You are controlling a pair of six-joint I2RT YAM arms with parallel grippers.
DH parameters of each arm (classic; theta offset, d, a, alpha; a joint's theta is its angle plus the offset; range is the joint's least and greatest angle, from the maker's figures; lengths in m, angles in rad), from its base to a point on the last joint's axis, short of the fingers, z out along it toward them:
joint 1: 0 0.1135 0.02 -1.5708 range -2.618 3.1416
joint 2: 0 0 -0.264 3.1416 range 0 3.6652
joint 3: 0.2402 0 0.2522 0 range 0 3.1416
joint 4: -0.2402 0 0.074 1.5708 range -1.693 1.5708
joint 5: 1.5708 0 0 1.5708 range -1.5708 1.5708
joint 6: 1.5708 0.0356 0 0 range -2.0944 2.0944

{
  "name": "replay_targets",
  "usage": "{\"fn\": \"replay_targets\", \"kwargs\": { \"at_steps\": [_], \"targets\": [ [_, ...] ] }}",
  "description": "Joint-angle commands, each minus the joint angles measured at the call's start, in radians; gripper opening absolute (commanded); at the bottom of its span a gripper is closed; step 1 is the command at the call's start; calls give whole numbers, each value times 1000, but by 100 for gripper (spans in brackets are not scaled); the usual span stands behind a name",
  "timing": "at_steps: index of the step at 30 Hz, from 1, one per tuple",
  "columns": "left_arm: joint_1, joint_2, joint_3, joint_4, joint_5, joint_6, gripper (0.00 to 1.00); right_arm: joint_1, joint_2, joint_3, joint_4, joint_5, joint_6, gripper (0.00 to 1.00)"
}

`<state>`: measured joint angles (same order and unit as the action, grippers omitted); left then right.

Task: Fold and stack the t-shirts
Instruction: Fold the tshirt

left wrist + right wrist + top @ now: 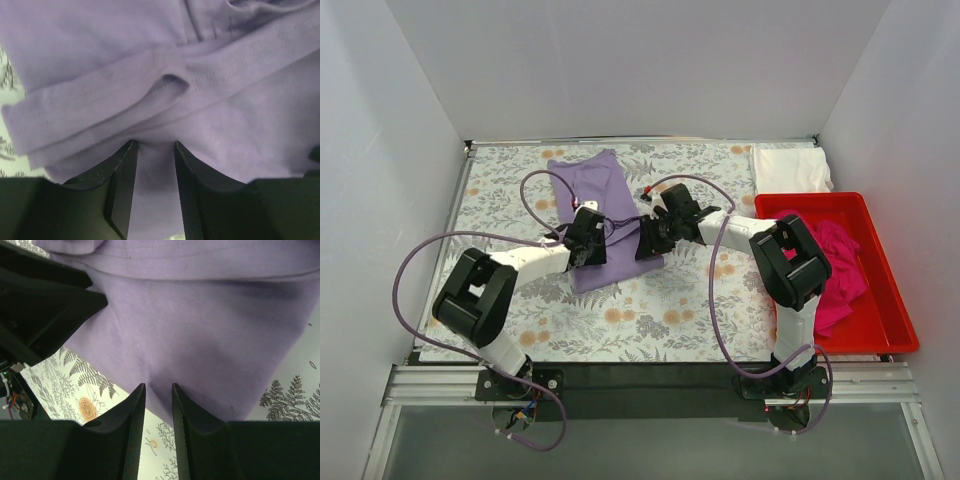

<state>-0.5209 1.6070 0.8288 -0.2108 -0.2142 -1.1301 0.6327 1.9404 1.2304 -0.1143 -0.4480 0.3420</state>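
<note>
The lavender t-shirt (588, 178) lies partly folded in a long strip on the middle of the tablecloth. My left gripper (587, 248) is low on its near left part, and the fabric (200, 100) fills the narrow gap between the fingers (154, 147). My right gripper (651, 242) is at its near right edge, part open with the hem (200, 340) at the fingertips (158, 387). The magenta t-shirt (838, 272) lies crumpled in the red bin. The white t-shirt (790, 168) lies folded at the back right.
The red plastic bin (895, 320) stands along the right side of the table. The floral tablecloth (670, 310) covers the table. White walls close in the back and both sides. Purple cables loop above both arms.
</note>
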Motion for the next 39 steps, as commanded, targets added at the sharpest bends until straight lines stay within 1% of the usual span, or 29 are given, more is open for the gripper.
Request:
{"fn": "replay_targets", "kwargs": {
  "at_steps": [1,5,6,10,13,16,18,20,21,22,23,24,25,28,31,32,35,36,37,39],
  "targets": [
    [8,48,67,54,-99,70,34,1,15,-20,70,-31,18,30],
    [68,117,154,67,-114,104,34,-1,20,-40,70,-31,15,30],
    [79,131,202,68,-110,113,34,1,20,-45,71,-32,15,30],
    [114,207,309,56,-110,176,37,1,17,-65,70,-26,8,29],
    [151,244,383,44,-113,187,42,-1,14,-69,68,-24,6,29],
    [177,269,435,10,-113,145,48,-2,5,-60,67,-24,6,29],
    [177,231,432,-12,-84,101,57,-7,-3,-49,67,-20,6,29],
    [176,188,400,-62,-60,52,66,-11,-1,-36,68,-23,9,29],
    [176,135,379,-81,-25,-15,69,-21,3,-32,68,-24,11,29],
    [173,107,351,-91,-7,-40,70,-25,5,-29,67,-24,12,29],
    [164,79,276,-99,10,-65,70,-28,11,-31,68,-27,14,29],
    [153,24,242,-104,18,-86,70,-36,17,-35,68,-31,18,30],
    [144,2,204,-108,36,-129,69,-41,22,-40,70,-35,22,29],
    [96,-71,92,-130,100,-201,62,-51,28,-80,74,-50,28,29],
    [65,-111,1,-150,124,-249,57,-56,32,-143,77,-69,52,29],
    [55,-119,-23,-159,134,-279,56,-56,31,-182,85,-80,58,29],
    [50,-150,-105,-179,160,-310,56,-56,2,-262,105,-92,83,29],
    [50,-156,-117,-191,162,-327,55,-56,-7,-329,132,-93,95,29],
    [50,-162,-137,-205,161,-333,54,-56,-18,-360,143,-96,106,29],
    [50,-182,-151,-265,151,-350,53,-56,-50,-464,186,-124,152,29]
  ]
}}
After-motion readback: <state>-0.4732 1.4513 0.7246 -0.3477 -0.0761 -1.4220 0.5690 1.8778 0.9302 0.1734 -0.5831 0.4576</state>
